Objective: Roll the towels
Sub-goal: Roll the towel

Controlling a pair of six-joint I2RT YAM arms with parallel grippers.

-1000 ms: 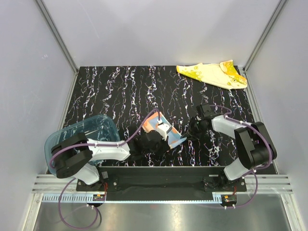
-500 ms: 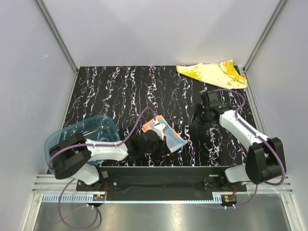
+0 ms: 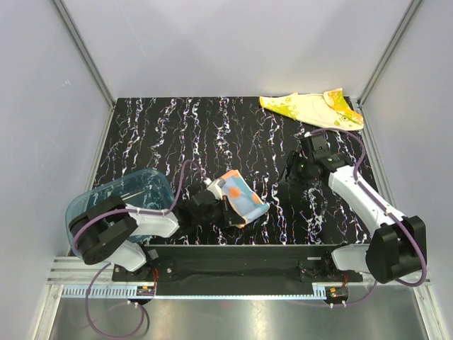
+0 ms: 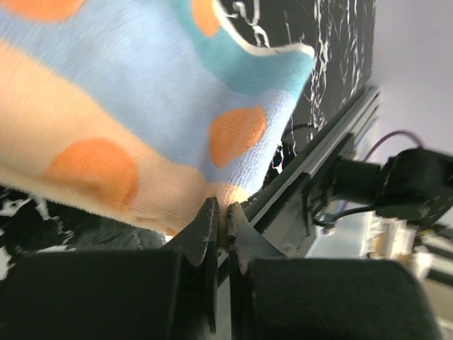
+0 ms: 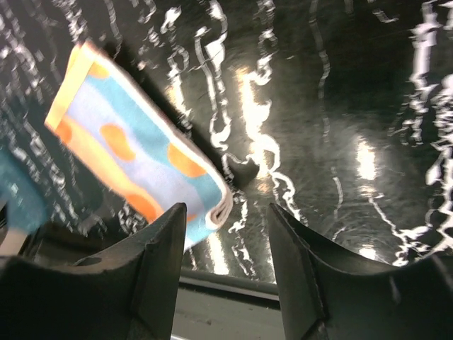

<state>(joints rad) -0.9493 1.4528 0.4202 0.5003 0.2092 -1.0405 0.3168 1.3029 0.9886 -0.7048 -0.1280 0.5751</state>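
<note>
The folded orange-and-blue dotted towel [image 3: 242, 200] is at front centre; the yellow-and-cream towel [image 3: 311, 110] lies spread far right.

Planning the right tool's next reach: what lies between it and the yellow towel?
Nothing but bare black tabletop, seen in the top view, separates the right tool from the yellow towel.

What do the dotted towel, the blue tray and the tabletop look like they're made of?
The dotted towel looks like soft cloth, maybe microfibre: fuzzy nap up close, and it drapes limply. The blue tray looks like translucent glossy plastic, with the dark tabletop showing through. The tabletop looks hard and glossy, black marble-look, likely laminate; it mirrors the lights.
</note>
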